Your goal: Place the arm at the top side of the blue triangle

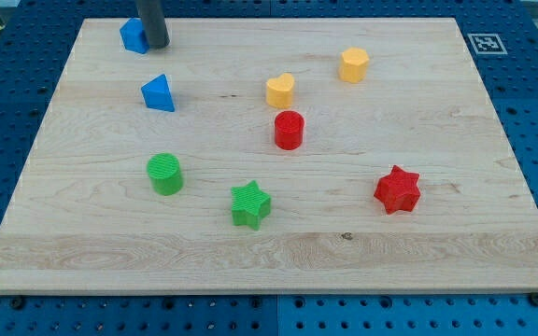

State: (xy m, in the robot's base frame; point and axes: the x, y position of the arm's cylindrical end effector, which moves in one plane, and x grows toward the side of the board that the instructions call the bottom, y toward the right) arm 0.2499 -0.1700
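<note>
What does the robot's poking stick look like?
It is a plain, straight rod, dark grey to black, round like a thick pipe. Only its lower part shows, coming in from the view's top. No cables, stickers or markings can be seen on it. It has no claw: it just ends in my tip, next to the blue block near the board's top-left corner, above the blue triangle.

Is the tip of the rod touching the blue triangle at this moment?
Apart. In the camera view, my tip stands near the board's top edge beside another blue block, and bare wood shows plainly between it and the blue triangle below.
</note>
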